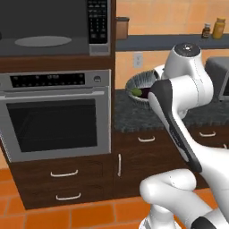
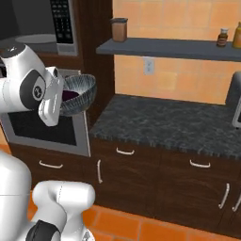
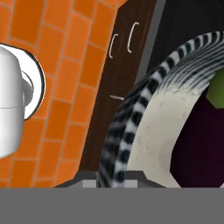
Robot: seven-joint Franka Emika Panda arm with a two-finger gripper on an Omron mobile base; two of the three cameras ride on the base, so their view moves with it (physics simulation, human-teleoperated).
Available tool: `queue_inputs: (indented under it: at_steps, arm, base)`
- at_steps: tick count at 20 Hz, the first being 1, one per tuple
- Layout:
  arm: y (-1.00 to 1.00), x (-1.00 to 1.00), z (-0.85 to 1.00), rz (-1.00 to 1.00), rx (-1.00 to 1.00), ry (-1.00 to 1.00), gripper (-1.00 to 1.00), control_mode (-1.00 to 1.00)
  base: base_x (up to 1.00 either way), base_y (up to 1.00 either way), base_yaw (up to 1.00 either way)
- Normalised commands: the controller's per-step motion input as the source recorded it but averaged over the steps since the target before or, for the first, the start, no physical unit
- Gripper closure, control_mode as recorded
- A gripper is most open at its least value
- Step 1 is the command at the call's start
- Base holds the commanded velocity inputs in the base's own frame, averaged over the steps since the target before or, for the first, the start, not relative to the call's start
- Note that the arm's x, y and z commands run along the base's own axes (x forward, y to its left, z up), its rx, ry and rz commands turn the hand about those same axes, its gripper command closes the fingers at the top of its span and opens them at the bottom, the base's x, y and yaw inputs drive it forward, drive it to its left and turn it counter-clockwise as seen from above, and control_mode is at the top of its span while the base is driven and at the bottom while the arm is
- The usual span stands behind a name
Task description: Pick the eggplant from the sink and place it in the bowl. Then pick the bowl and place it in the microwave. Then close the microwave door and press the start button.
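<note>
Bowl (image 2: 80, 94) airborne, eggplant (image 3: 197, 144) inside; microwave (image 1: 53, 27) open.

bowl (image 2: 80, 94): 1
eggplant (image 1: 142, 92): 1
microwave (image 1: 53, 27): 1
oven (image 1: 56, 115): 1
jars on shelf (image 2: 119, 29): 3
outlet (image 2: 149, 65): 1

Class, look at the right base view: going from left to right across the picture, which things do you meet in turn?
Microwave keypad → bowl held up with the eggplant inside → brown jar on the shelf → wall socket → small dark bottle → yellow bottle.
</note>
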Motion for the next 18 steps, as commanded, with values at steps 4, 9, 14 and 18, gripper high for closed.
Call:
queue_inputs:
  at_steps: [4, 9, 14, 18]
  arm:
    - [0.00, 0.00, 0.00, 0.00, 0.00, 0.00, 1.00, 1.00]
    - [0.00, 0.00, 0.00, 0.00, 0.00, 0.00, 1.00, 1.00]
    - [0.00, 0.00, 0.00, 0.00, 0.00, 0.00, 1.00, 1.00]
    - [0.00, 0.00, 0.00, 0.00, 0.00, 0.00, 1.00, 1.00]
  base:
    - [0.00, 1.00, -0.32]
    - [0.00, 0.97, -0.28]
    - [0.05, 0.62, -0.16]
    - [0.21, 0.11, -0.08]
